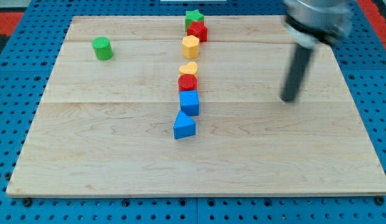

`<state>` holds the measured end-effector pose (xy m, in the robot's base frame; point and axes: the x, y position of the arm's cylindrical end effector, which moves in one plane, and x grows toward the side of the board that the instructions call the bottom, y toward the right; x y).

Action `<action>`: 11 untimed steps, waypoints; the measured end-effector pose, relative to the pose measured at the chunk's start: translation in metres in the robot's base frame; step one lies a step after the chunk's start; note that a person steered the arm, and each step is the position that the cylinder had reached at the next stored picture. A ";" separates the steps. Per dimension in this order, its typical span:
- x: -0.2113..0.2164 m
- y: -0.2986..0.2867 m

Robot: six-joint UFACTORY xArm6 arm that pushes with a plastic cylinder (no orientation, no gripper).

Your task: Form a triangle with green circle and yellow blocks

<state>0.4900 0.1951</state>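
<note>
On the counter (105,155) a column of blocks runs down the middle: green star (193,16), red block (197,30), yellow hexagon (190,46), yellow heart (188,68), red cylinder (188,81), blue cube (189,102), blue triangle (184,126). The green circle (102,48) sits well to the hexagon's left, alone. My tip (288,99) is in motion well to the hexagon's right and lower, touching nothing. There is no claw, only the rod.

Pretty bright, even lighting all over the wooden board (118,155) with hardly any glare and only small soft shadows tucked under the blocks, which look sharp enough, while the dark rod (296,71) and its mount at the view's top are smeared with blur.
</note>
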 end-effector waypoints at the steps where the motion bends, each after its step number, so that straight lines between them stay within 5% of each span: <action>1: 0.096 -0.061; 2: 0.125 -0.210; 3: 0.055 -0.346; 4: -0.062 -0.388; 5: -0.172 -0.403; 8: -0.265 -0.436; 10: -0.205 -0.280; 11: -0.196 -0.293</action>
